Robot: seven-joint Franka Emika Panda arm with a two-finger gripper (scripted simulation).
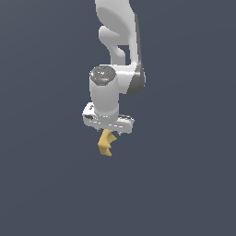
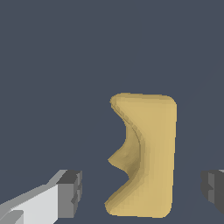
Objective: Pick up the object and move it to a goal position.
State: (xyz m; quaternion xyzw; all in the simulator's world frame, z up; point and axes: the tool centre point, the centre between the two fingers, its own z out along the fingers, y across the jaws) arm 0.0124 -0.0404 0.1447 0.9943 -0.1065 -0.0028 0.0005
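The object is a small mustard-yellow lump with a zigzag edge, directly below the white arm in the exterior view. My gripper points straight down over it, and the lump's top reaches up between the fingertips. In the wrist view the object lies between the two grey pads, one pad on one side and the other at the frame edge. There is a gap between each pad and the lump, so the gripper is open around it without touching. I cannot tell whether the lump rests on the floor.
A plain dark blue-grey surface fills both views. No goal marker or other object shows.
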